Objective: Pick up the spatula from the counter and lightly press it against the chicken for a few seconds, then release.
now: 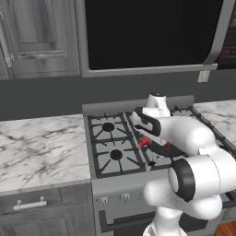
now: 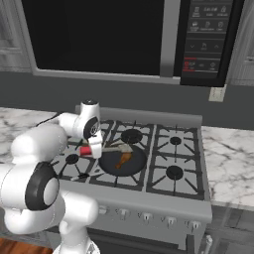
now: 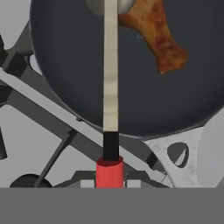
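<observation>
Spatula (image 3: 110, 87): long, thin, pale tan shaft; short black collar, then a red grip at the near end; greyish rounded head at the far end, cut off by the top edge of the hand view.
Chicken (image 3: 153, 33): one drumstick, mottled brown-orange, thick end by the spatula head, narrow bone end pointing away from it.
Pan (image 3: 175, 100): dark, round, sitting on a front burner of the stove (image 2: 173, 149); the chicken lies inside it.
Gripper (image 2: 92, 149): closed on the red grip, low over the stove's grates just beside the pan rim.
Spatula vs chicken: the shaft reaches from the rim across the pan; the head meets the thick end of the drumstick. Cannot tell whether it bears down or only touches.
Left base view: red grip (image 1: 144, 141) partly hidden behind the arm.
</observation>
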You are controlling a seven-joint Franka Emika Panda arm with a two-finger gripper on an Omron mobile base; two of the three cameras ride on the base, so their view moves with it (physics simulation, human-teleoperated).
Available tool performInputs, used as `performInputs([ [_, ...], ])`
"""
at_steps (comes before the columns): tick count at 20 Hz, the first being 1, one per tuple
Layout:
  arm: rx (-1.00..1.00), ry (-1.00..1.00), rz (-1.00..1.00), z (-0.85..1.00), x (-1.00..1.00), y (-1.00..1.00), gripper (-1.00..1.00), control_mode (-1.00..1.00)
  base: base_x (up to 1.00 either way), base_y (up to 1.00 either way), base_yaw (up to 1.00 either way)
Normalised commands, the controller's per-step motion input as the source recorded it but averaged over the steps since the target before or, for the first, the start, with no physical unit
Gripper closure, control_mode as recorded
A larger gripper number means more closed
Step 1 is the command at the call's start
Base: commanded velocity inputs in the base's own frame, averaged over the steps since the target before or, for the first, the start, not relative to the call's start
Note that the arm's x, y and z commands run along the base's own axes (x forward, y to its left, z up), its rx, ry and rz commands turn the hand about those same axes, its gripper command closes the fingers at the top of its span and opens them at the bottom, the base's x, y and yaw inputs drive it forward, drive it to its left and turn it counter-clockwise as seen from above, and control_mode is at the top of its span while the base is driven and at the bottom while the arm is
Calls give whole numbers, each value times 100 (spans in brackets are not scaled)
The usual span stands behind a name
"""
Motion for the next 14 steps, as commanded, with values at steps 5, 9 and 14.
performInputs([
  [5,0,6,-1,-9,6,-2,100,-100,0,0,0],
  [9,0,5,0,-9,4,-6,100,-100,0,0,0],
  [14,0,1,0,-3,-7,0,100,-100,0,0,0],
])
